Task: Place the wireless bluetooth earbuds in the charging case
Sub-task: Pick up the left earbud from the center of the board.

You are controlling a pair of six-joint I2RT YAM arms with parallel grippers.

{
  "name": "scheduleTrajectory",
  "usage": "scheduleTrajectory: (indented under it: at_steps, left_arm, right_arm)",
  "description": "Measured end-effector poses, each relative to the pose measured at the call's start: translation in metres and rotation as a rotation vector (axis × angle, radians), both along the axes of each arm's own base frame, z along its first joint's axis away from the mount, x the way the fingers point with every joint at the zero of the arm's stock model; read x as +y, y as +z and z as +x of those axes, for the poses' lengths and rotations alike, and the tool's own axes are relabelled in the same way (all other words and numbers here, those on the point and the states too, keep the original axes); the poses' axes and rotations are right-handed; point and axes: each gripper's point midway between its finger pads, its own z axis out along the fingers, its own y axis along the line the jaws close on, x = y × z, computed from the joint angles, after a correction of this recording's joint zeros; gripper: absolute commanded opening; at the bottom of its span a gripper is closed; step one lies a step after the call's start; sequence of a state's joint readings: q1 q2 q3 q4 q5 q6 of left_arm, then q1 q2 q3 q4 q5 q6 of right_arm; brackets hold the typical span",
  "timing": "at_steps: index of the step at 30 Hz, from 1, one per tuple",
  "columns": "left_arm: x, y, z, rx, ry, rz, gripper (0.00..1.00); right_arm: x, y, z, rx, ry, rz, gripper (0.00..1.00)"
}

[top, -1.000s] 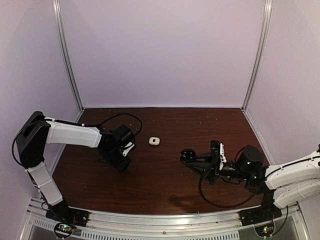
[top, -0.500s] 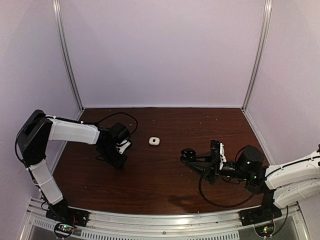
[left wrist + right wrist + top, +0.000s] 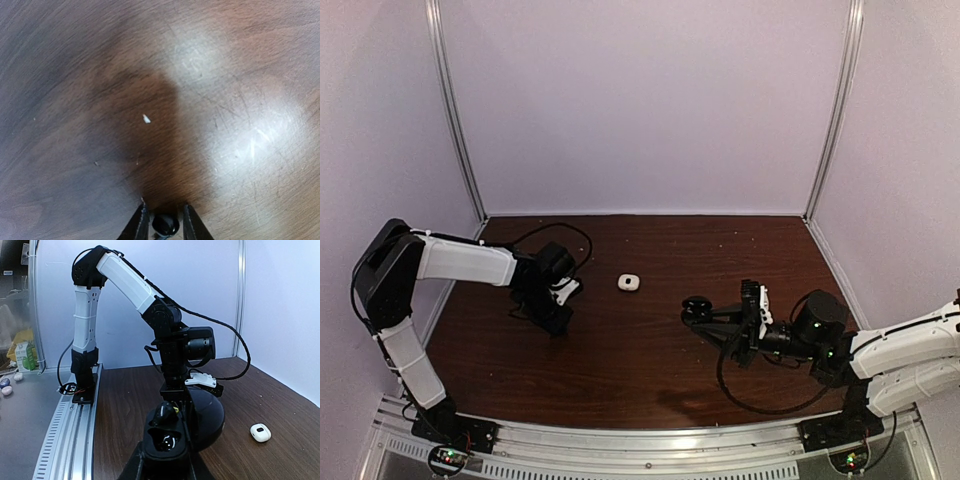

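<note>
My left gripper point(image 3: 164, 226) holds a small black earbud point(image 3: 165, 224) between its fingertips point(image 3: 138, 227), low over the dark wooden table point(image 3: 240, 100). In the top view it point(image 3: 553, 308) hangs at the table's left side. My right gripper point(image 3: 712, 318) is shut on an open black charging case point(image 3: 696, 308), held near the table's middle right. In the right wrist view the case point(image 3: 167, 442) faces up with its lid point(image 3: 206, 415) swung back. A black earbud point(image 3: 168, 411) sits at its far slot. The near slot point(image 3: 167, 441) looks glossy; I cannot tell whether it is filled.
A small white closed case point(image 3: 629, 283) lies on the table between the arms, also in the right wrist view point(image 3: 260, 432). A pale crumb point(image 3: 146, 118) lies ahead of the left fingers. The left arm point(image 3: 172, 347) stands behind the black case. Walls enclose the table.
My left gripper has moved a little back and to the left, away from the table's middle. The right arm and the black case have stayed put.
</note>
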State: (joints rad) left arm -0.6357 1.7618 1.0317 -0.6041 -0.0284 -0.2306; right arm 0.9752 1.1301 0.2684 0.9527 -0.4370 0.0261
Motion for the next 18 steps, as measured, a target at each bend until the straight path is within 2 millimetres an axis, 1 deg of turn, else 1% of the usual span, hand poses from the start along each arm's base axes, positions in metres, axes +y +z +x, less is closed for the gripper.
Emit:
scheduleTrajectory:
  at_steps: [4, 10, 18]
  left_arm:
    - [-0.0006, -0.0002, -0.0009, 0.004, 0.001, -0.005, 0.27]
    - [0.0001, -0.0004, -0.001, 0.004, 0.0, -0.001, 0.23]
    - [0.0007, -0.0007, -0.0014, 0.005, -0.006, 0.002, 0.2]
  right_arm:
    - [0.0, -0.0001, 0.0, 0.0, 0.0, 0.0, 0.0]
    - [0.0, -0.0001, 0.0, 0.0, 0.0, 0.0, 0.0]
    - [-0.0001, -0.0001, 0.0001, 0.0, 0.0, 0.0, 0.0]
